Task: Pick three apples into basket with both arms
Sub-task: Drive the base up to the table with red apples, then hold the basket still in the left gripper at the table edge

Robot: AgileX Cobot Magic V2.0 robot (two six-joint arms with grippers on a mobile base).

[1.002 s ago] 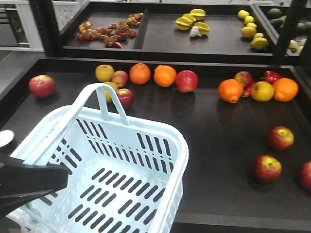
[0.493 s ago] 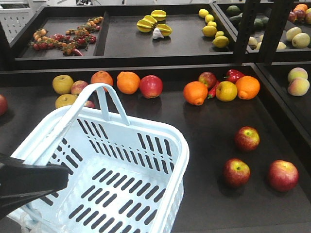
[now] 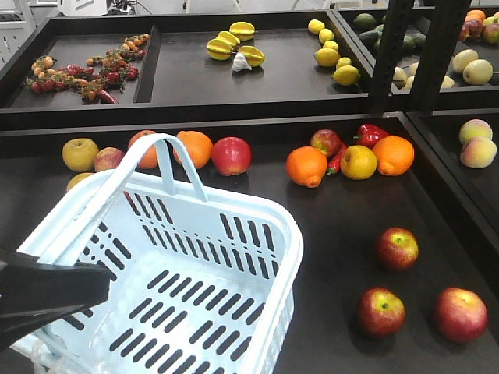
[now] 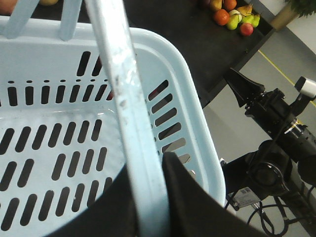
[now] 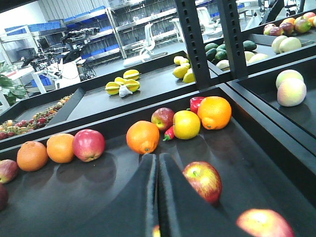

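As the front view has swung rightward over the last two seconds, you now have three red apples fully in frame on the black shelf [image 3: 335, 234]. One of them was cut off at the right edge two seconds ago. The far apple [image 3: 398, 248] sits behind the near apple [image 3: 381, 311], and the corner apple [image 3: 460, 314] lies beside the near one. All three are apart from one another and clear of the basket [image 3: 269, 226].

The basket keeps the same place in the front view throughout (only the shelf behind it shifts), so I judge that it travels with the robot. Its floor is bare, so no apple is in it yet.

The left gripper [image 4: 148, 182] is clamped on the basket handle [image 4: 118, 89], with dark fingers on either side of the pale bar.

The right gripper [image 5: 157, 160] carries nothing. Its fingers are pressed almost together, with only a thin slit between them. It points down the shelf, with the far apple [image 5: 202, 180] just right of its tips.

My finding is that the repositioning has brought the targets within the right arm's side. You must open that gripper before any grasp, and all three picks remain outstanding.
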